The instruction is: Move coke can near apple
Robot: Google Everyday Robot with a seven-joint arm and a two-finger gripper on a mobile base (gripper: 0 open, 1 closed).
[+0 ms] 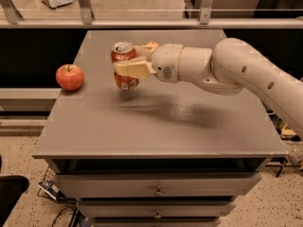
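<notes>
The red coke can (124, 66) with a silver top is held upright above the grey table (156, 126), a little off its surface. My gripper (133, 63) is shut on the can, with one tan finger (134, 69) across its front and the other behind it. The white arm reaches in from the right. The red apple (70, 77) with a short stem sits on the table's left edge, to the left of the can and apart from it.
The table has drawers (156, 190) below its front edge. A railing with glass (142, 18) runs behind the table. Cables lie on the speckled floor (28, 183) at the lower left.
</notes>
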